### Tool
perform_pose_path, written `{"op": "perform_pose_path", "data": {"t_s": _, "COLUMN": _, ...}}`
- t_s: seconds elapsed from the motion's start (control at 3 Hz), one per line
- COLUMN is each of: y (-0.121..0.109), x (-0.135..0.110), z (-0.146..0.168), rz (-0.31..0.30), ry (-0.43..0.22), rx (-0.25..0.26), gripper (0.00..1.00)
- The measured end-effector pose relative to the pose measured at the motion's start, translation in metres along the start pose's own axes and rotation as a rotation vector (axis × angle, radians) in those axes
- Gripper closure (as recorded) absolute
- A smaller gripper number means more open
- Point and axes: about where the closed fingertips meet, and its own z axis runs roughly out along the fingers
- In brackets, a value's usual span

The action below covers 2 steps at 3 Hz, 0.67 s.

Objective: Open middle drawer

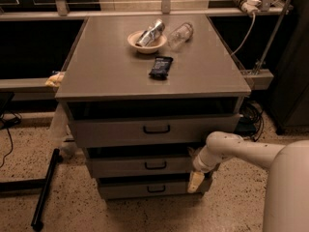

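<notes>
— Where the pale arm [241,151] bends down at the right side of the cabinet [77,139], what is at its tip?

— The gripper [195,181]. It hangs low against the cabinet's right front corner, about level with the seam between the two lower drawers. It is wide open and holding nothing.

— And the middle drawer [125,167]?

— Just left of the gripper, with its small black handle [155,165] further left. A dark gap shows above its grey front. The top drawer [111,130] is up and to the left of the gripper, and the bottom drawer [125,190] is down and to the left.

— Higher up?

— The worktop [106,71] is well above the gripper. It carries a bowl [146,43], a clear bottle [181,33] lying just beside it, and a dark packet [161,66] nearer the front edge.
</notes>
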Motion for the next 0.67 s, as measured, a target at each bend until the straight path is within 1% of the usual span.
{"op": "perform_pose_path", "data": {"t_s": 0.33, "y": 0.014, "x": 0.003, "z": -0.013, "rz": 0.019, "ry": 0.022, "rx": -0.024, "gripper": 0.00}}
{"op": "perform_pose_path", "data": {"t_s": 0.67, "y": 0.035, "x": 0.008, "z": -0.026, "rz": 0.049, "ry": 0.035, "rx": -0.059, "gripper": 0.00}}
